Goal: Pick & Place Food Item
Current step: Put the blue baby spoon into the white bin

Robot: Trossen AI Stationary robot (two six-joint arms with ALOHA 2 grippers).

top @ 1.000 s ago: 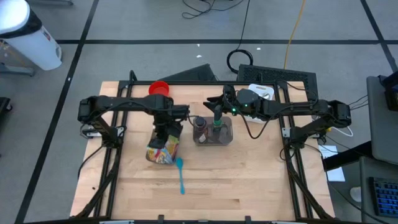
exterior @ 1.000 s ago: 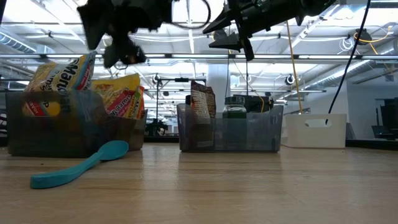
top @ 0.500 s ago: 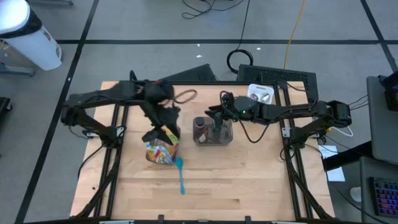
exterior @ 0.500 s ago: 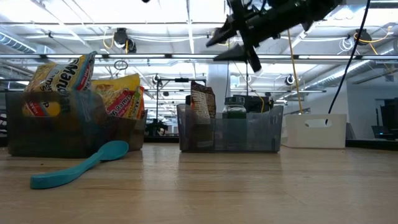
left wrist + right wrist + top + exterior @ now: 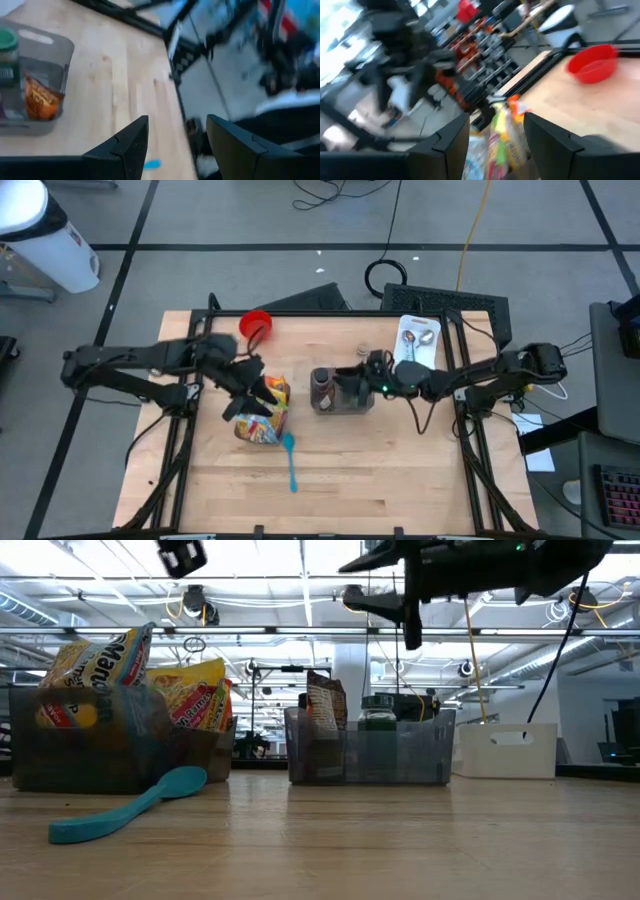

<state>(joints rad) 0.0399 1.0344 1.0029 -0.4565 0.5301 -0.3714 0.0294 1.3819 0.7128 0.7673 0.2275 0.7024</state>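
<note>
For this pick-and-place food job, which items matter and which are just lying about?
Part of the job: snack packets in the left bin; right bin with a packet and jar; both grippers, left, right.

Lying about: blue spoon, red bowl, white tray.

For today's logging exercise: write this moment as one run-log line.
left gripper: open, empty, above snack-packet bin | right gripper: open, empty, over jar bin | blue spoon: on table

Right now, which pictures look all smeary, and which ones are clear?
Both wrist views are smeared: in the right wrist view the red bowl is soft-edged, and in the left wrist view the far side streaks. The high view is sharp. The low view is clear, with ceiling lights glaring behind the clear bin.
</note>
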